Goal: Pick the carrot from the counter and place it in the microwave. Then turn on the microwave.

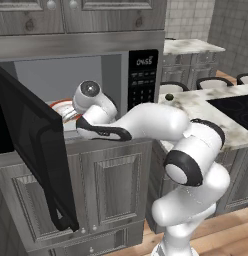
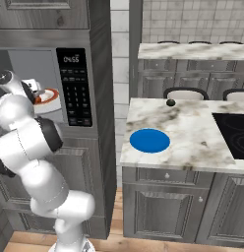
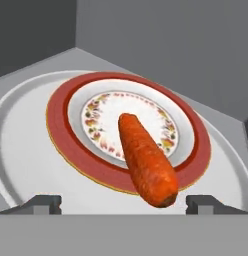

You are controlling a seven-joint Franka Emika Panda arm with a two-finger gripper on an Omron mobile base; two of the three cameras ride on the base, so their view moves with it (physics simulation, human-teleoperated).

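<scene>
- Now, in the left base view, the white arm is reaching from the lower right toward the centre left, into the open microwave [image 1: 141, 75]; its dark door [image 1: 33, 150] is hanging open at the left, and a red-rimmed plate [image 1: 63, 109] is showing just left of the wrist.
- In the right base view, the arm is rising at the left edge; the keypad panel [image 2: 75, 86] is sitting left of centre, and a round blue plate [image 2: 149, 140] is lying on the marble bench [image 2: 193, 133] in the middle of the frame, beside a black cooktop [image 2: 234, 133] at the right.
- In the hand view, the carrot [image 3: 146, 160] is lying on that plate at centre, on the grey turntable; the tool [image 3: 123, 204] is standing wide open at the bottom, its tips either side of the carrot's near end and gripping nothing.
</scene>
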